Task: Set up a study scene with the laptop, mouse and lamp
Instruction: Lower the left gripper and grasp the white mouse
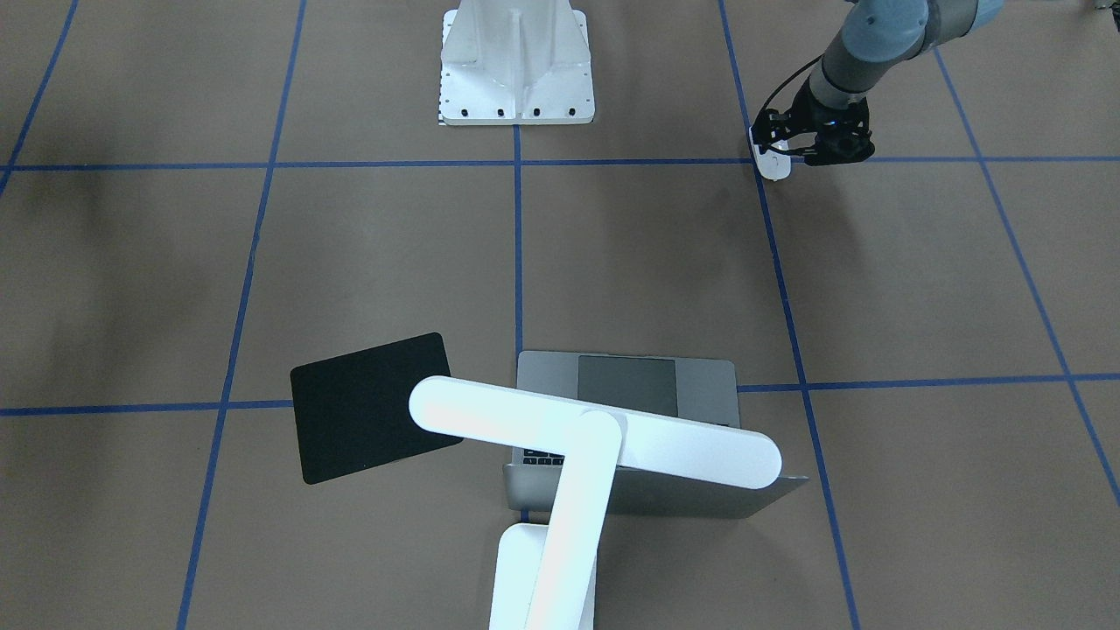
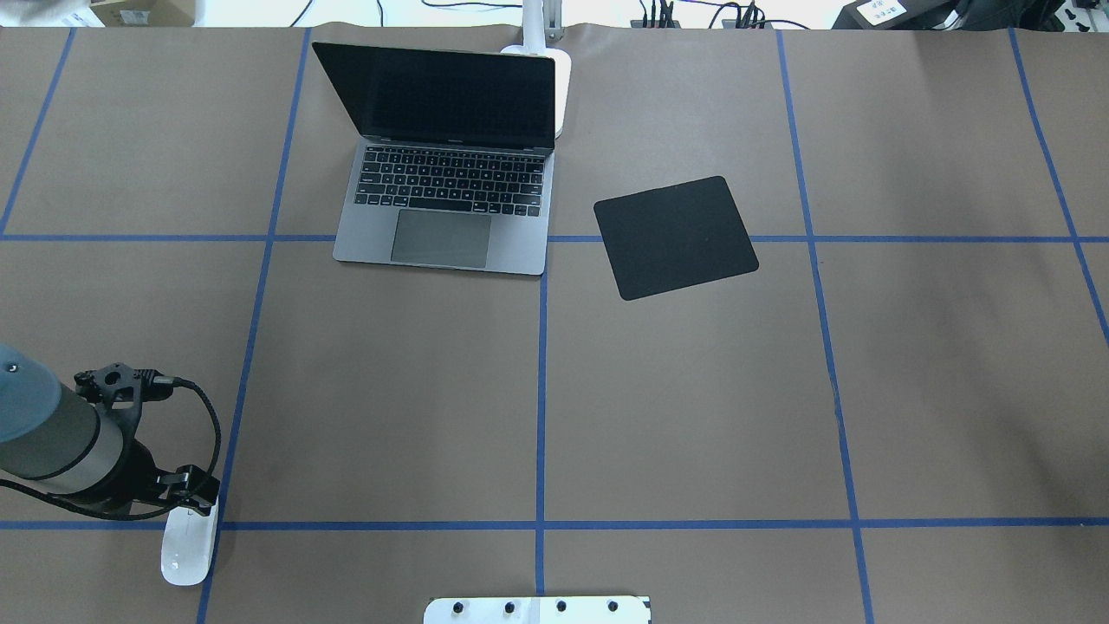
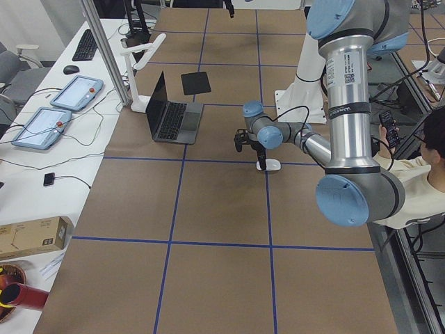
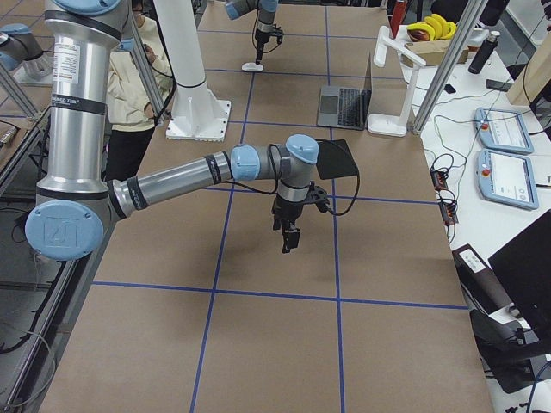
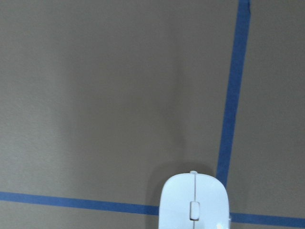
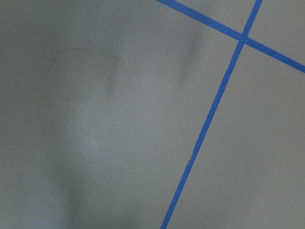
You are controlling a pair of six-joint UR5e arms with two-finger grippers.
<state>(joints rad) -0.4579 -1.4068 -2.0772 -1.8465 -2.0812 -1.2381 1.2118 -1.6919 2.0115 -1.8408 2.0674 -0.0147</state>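
The white mouse [image 2: 186, 550] lies on the table at a blue tape crossing, near the robot's left front corner. It also shows in the front-facing view [image 1: 772, 164] and at the bottom of the left wrist view [image 5: 194, 204]. My left gripper [image 2: 184, 505] stands right over the mouse's rear end; its fingers are hidden, so I cannot tell its state. The grey laptop [image 2: 442, 199] stands open at the far side. The white lamp [image 1: 595, 433] stands behind it, its bar head over the laptop. My right gripper [image 4: 290, 239] hangs low over bare table; it is open.
A thin black square pad [image 2: 676, 236] lies to the right of the laptop. A white flanged pedestal [image 1: 516, 66] stands at the robot's edge of the table. Blue tape lines grid the brown table [image 2: 693, 407]. An operator sits beyond the robot's side.
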